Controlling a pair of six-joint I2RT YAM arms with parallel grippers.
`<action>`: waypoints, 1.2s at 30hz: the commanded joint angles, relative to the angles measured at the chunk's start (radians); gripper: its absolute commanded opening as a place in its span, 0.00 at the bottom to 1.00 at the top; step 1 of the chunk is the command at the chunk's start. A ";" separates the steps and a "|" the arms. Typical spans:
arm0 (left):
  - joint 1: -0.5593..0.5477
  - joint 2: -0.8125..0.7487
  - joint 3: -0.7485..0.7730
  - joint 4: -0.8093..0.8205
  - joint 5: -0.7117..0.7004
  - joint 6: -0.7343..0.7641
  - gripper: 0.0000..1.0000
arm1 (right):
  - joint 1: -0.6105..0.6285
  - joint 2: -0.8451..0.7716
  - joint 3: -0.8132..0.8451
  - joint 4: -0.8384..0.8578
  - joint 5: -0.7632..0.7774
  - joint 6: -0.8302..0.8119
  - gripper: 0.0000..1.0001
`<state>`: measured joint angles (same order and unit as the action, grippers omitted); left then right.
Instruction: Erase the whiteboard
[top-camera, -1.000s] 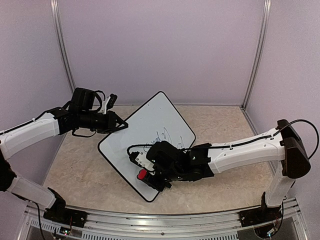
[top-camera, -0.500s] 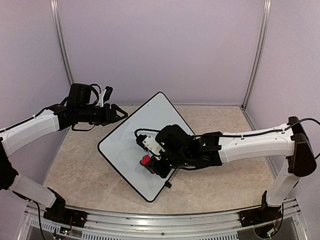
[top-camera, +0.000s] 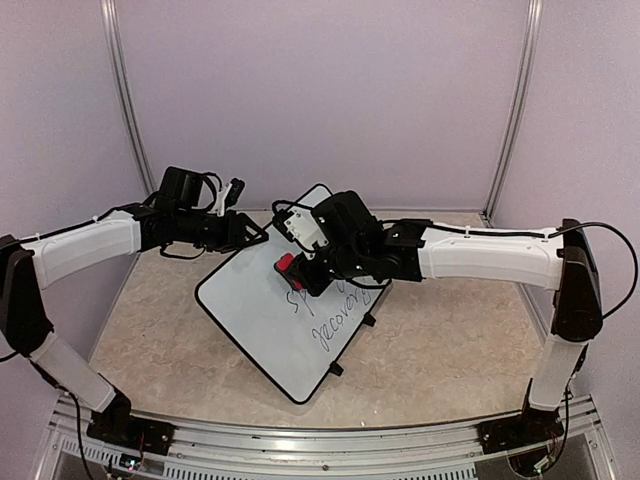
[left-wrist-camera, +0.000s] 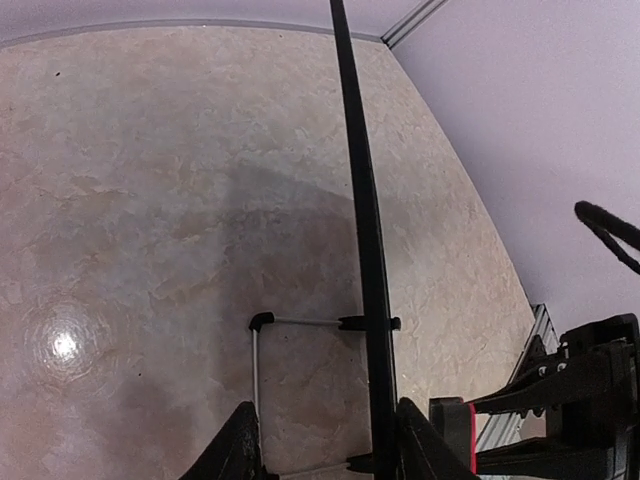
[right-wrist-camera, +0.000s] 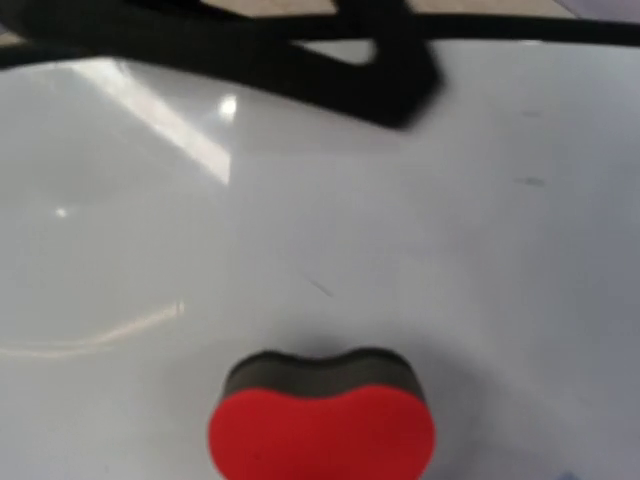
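The whiteboard (top-camera: 250, 300) lies tilted on the table, with dark handwriting (top-camera: 335, 322) on its lower right half. My right gripper (top-camera: 292, 268) is over the board's upper part, shut on a red eraser (top-camera: 285, 263). In the right wrist view the eraser (right-wrist-camera: 320, 430) rests its dark felt on the white surface (right-wrist-camera: 470, 250), and my fingers are hidden. My left gripper (top-camera: 252, 232) is at the board's upper left edge. In the left wrist view it (left-wrist-camera: 325, 452) is open and straddles the black rim (left-wrist-camera: 365, 230), which runs close to the right finger.
A wire stand (left-wrist-camera: 255, 360) sticks out under the board on the marbled tabletop (top-camera: 450, 340). Purple walls and metal posts (top-camera: 122, 90) enclose the back and sides. A metal rail (top-camera: 320, 440) runs along the near edge.
My right arm swept the eraser from the board's lower part up to its upper part, uncovering handwriting below. The left gripper opened at the board's edge.
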<state>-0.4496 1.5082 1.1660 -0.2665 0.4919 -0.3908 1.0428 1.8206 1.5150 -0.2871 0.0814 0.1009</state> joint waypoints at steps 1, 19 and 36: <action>-0.018 0.000 -0.010 0.057 0.051 0.023 0.37 | -0.007 0.071 0.041 -0.053 -0.047 -0.013 0.22; -0.020 0.001 -0.073 0.158 0.134 -0.013 0.00 | 0.019 -0.055 -0.219 -0.049 -0.075 0.066 0.22; -0.008 -0.028 -0.116 0.220 0.139 -0.046 0.00 | 0.038 0.089 0.073 -0.204 0.033 0.072 0.21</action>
<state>-0.4595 1.4925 1.0756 -0.0910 0.6319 -0.4824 1.0721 1.8912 1.6043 -0.4217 0.0914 0.1520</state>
